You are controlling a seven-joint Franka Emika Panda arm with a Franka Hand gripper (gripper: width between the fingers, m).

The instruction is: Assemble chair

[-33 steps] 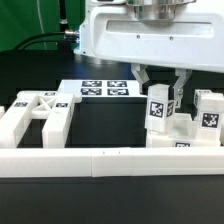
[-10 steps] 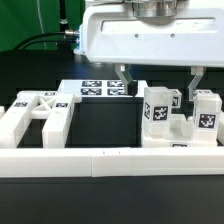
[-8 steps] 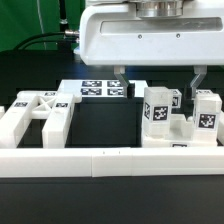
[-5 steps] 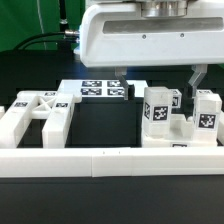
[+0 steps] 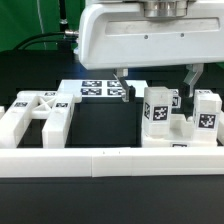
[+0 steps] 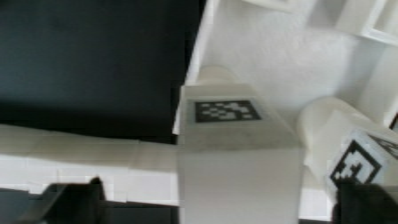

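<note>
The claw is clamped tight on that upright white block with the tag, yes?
No. The gripper is open: its fingers stand wide apart, clear of the upright tagged block. The exterior view shows this.

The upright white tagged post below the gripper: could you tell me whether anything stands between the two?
Nothing visible does. The gripper hangs open above the upright white tagged post, one finger either side; a second white post stands close on the exterior view's right.
</note>
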